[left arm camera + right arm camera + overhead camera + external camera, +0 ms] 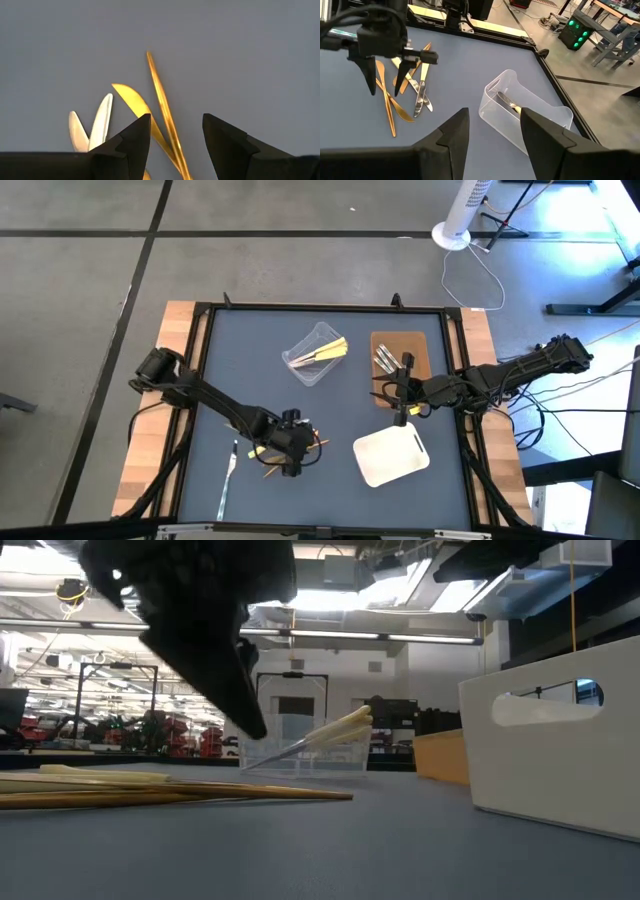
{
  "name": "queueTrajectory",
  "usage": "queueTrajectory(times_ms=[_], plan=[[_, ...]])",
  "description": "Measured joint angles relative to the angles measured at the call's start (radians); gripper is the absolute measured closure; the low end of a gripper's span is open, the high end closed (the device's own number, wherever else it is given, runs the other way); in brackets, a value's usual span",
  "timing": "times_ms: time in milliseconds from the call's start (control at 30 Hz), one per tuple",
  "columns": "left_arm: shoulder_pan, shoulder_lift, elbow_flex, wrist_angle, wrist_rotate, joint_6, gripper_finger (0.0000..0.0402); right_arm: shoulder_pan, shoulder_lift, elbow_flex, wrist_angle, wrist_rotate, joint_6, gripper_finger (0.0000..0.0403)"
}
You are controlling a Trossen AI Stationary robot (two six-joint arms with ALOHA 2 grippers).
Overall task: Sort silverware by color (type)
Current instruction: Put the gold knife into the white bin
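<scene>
Grey-blue bench [250, 370] carries orange-brown stick-like utensils [387, 102] directly beneath the left tool [175, 142], whose fingers stand apart and empty. Right tool [492, 132] hovers, fingers apart, near the brown tray.

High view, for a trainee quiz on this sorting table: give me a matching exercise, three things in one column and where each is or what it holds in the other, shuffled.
Things:
1. clear tub
2. brown tray
3. left gripper

Descriptions:
a. holds silver utensils
b. holds pale yellow utensils
c. hangs over the orange-brown utensils, jaws open

Pairs: 1-b, 2-a, 3-c
</scene>
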Motion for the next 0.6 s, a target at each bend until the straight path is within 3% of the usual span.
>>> queueTrajectory(times_ms=[600], plan=[[0.000,0.057,0.000,0.000,0.002,0.000,0.0228,0.000,0.000,0.000,0.000,0.000,0.000,0.0235]])
